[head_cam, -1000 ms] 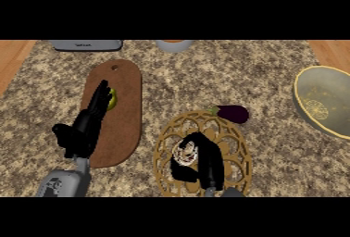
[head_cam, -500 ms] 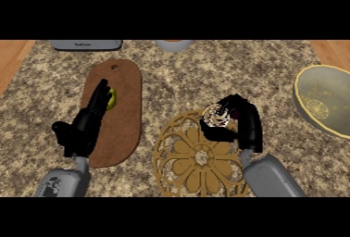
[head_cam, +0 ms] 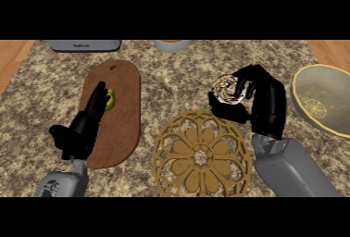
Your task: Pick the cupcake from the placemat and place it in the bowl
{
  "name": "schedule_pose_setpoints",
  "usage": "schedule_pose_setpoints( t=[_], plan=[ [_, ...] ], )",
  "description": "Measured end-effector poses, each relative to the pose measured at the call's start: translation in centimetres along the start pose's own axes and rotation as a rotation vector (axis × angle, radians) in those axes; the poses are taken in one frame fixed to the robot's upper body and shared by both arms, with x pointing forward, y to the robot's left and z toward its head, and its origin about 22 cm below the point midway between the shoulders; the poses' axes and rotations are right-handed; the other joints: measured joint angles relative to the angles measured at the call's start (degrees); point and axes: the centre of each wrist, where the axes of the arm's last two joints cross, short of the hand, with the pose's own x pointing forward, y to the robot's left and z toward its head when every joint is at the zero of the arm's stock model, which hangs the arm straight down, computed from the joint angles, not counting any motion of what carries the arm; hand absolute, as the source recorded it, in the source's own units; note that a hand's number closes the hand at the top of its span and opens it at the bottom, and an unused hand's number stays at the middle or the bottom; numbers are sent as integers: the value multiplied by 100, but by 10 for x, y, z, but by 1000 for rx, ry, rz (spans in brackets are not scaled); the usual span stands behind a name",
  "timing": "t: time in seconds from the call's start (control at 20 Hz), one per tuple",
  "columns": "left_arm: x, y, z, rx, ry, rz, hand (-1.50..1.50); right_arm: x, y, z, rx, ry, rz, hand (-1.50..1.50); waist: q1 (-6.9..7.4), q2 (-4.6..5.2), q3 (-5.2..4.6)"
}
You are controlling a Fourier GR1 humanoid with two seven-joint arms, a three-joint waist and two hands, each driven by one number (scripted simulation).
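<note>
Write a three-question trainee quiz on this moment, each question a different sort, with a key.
1. True or false: the right hand is curled round the cupcake.
2. Where is the cupcake now? A) on the placemat B) in the bowl C) held between placemat and bowl
3. Fill in: the left hand lies over the brown ____.

Key: 1 true; 2 C; 3 board

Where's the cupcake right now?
In the head view, the cupcake is in the right hand, above the placemat, left of the bowl.
</note>
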Motion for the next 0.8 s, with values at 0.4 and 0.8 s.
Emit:
schedule_pose_setpoints(
  t=[0.4, 0.8],
  plan=[
    [2, -2, 2, -8, -2, 0, 0, 54, -47, -42, -99, 60, 124, 150, 39, 12, 3],
    [5, -4, 5, -9, -10, -2, 0, 65, -87, -93, -184, 142, 171, 150, 73, 27, 5]
  ],
)
